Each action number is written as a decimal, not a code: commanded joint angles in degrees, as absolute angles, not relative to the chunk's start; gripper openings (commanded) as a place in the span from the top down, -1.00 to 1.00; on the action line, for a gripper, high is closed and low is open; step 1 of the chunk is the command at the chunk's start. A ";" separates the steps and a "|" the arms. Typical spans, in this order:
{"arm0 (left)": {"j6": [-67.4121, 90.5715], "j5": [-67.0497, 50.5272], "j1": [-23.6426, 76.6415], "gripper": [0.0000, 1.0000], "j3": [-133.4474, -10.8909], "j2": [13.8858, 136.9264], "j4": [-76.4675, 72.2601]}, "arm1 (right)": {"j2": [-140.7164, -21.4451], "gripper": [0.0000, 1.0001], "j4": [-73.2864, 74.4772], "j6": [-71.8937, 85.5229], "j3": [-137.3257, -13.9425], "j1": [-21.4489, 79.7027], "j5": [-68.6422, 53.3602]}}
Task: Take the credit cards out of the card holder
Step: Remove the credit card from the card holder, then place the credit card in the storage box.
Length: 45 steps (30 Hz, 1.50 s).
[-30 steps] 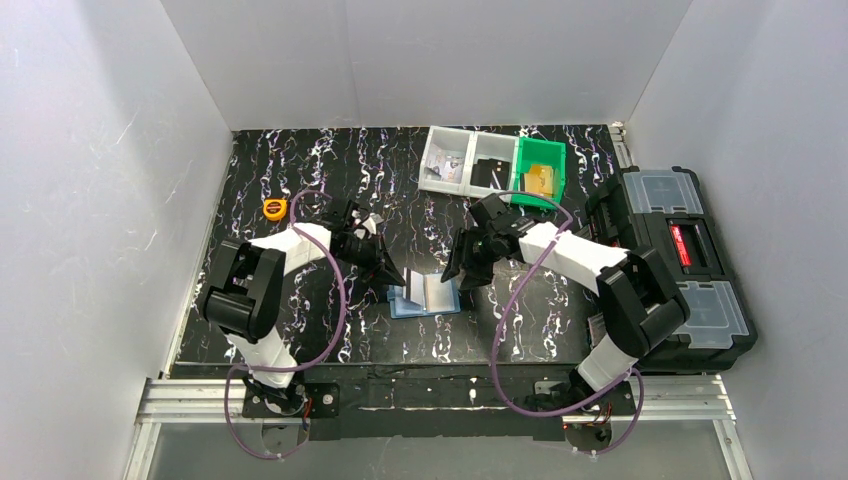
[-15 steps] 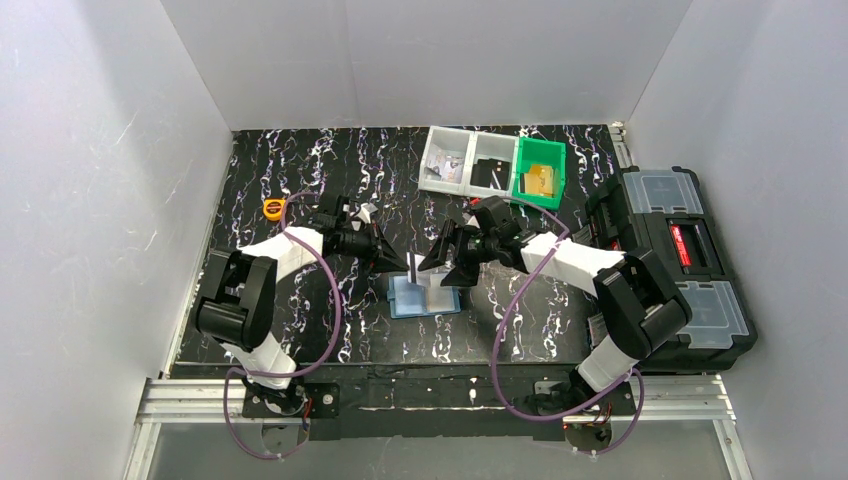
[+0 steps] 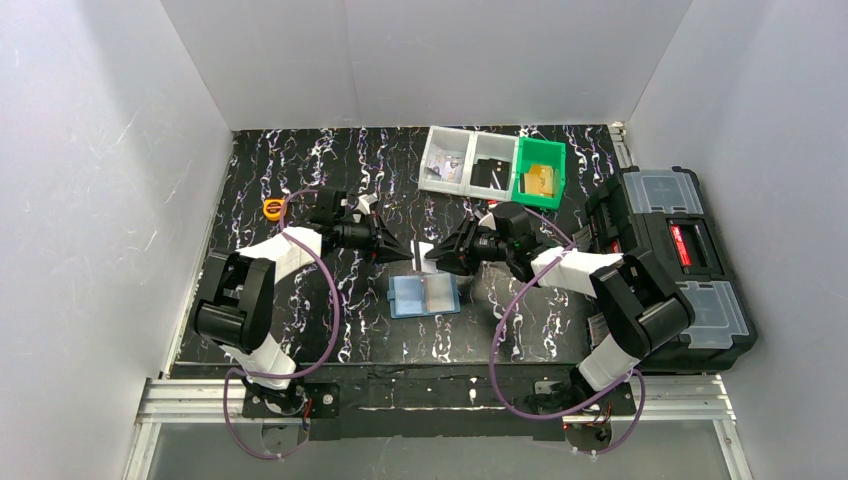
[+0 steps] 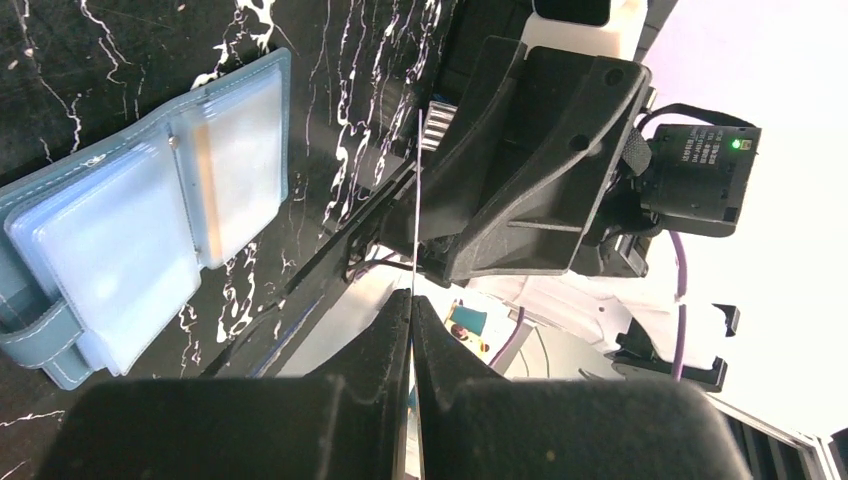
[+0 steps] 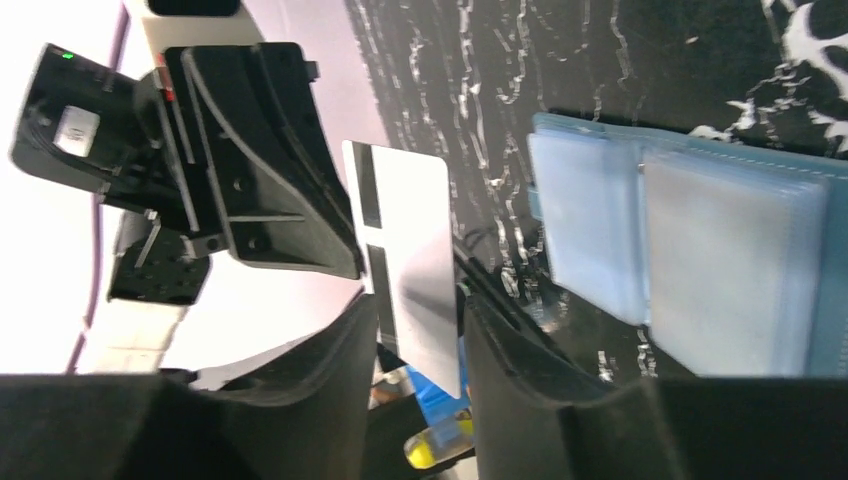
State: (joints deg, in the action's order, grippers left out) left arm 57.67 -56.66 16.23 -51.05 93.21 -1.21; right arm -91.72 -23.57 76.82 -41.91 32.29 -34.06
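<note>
A card is pinched in the left fingers, clear of the open card holder, probably for handover; the right fingers flank it, grip unclear

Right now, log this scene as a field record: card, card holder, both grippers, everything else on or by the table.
card: white, black stripe, held above the table
card holder: open flat on the table, no gripper touching it
left gripper: shut on the card
right gripper: straddles the card; grip unclear
clear bins, green bin: far edge
tape measure: orange, far left
toolbox: beside the table's right edge
</note>
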 commanded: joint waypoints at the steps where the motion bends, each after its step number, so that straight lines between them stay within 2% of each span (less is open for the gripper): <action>1: 59.32 -59.70 15.90 1.00 -51.70 89.73 -2.72 | -91.48 0.21 -36.48 83.80 -40.90 31.77 -37.40; 9: 58.32 -60.40 15.83 1.00 -51.83 89.51 -1.59 | -91.43 0.75 -37.07 84.55 -41.29 31.71 -37.62; 11: 56.25 -60.25 15.89 1.00 -52.82 89.26 1.25 | -91.25 0.97 -35.76 83.86 -41.58 31.66 -37.78; 12: 55.01 -59.85 15.85 1.00 -53.48 89.05 3.41 | -91.06 0.97 -34.75 83.20 -41.76 31.67 -37.78; 13: 53.47 -59.28 15.88 0.87 -54.16 88.71 5.47 | -90.61 0.97 -33.17 82.20 -42.01 31.65 -37.57; 14: 51.35 -58.47 15.89 0.65 -54.79 88.38 7.78 | -90.11 0.97 -31.27 81.03 -42.28 31.64 -37.23; 15: 49.68 -57.20 15.83 0.35 -55.56 87.80 10.07 | -89.19 0.97 -28.53 79.35 -42.54 31.60 -36.77; 20: 41.58 -51.41 15.85 -0.89 -59.06 85.24 20.20 | -84.66 0.97 -16.83 71.47 -44.92 31.15 -33.51; 21: 40.10 -50.16 15.82 -0.96 -59.89 84.91 22.26 | -83.74 0.97 -13.73 69.45 -45.85 30.86 -32.52; 26: 35.90 -45.29 15.87 -0.96 -62.44 83.51 28.26 | -82.39 0.97 0.76 60.13 -53.94 28.26 -26.94; 32: 33.75 -43.64 15.88 -0.97 -64.06 82.76 30.60 | -89.94 0.97 11.08 52.68 -69.28 23.41 -24.30; 45: 32.52 -43.37 16.80 -0.96 -63.14 80.30 31.02 | -124.71 0.97 24.71 42.86 -115.39 18.05 -24.37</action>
